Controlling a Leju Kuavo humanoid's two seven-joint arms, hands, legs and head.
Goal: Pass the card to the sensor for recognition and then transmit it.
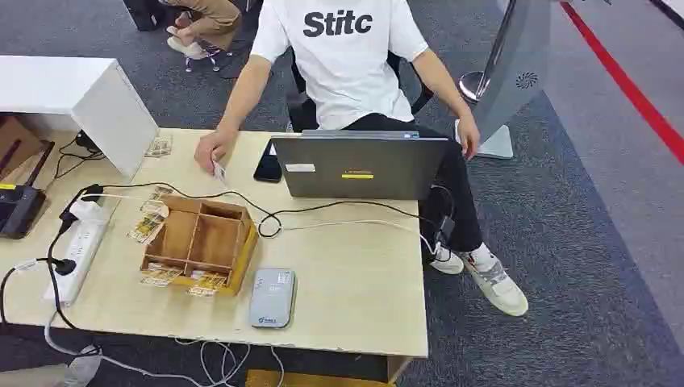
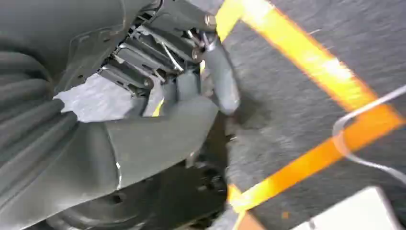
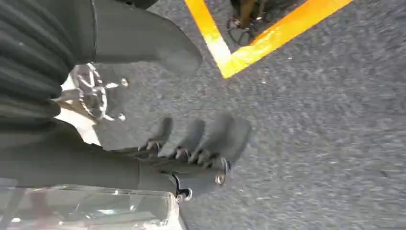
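A grey card sensor (image 1: 272, 297) lies flat near the table's front edge, right of a wooden compartment box (image 1: 200, 242). Several cards lie around the box, some at its left side (image 1: 148, 226) and some along its front (image 1: 206, 283). A person seated across the table rests a hand (image 1: 213, 150) on the tabletop with a small card (image 1: 219, 172) at the fingers. My left hand (image 2: 191, 105) hangs over the carpet, fingers apart, holding nothing. My right hand (image 3: 191, 139) also hangs above the floor, thumb (image 3: 163, 48) away from the fingers, empty.
An open laptop (image 1: 359, 165) and a black phone (image 1: 267, 168) stand at the table's far side. Cables (image 1: 339, 211) cross the middle. A power strip (image 1: 77, 248), a router (image 1: 20, 205) and a white box (image 1: 97, 101) sit at the left. Yellow floor tape (image 3: 249, 48) runs below my hands.
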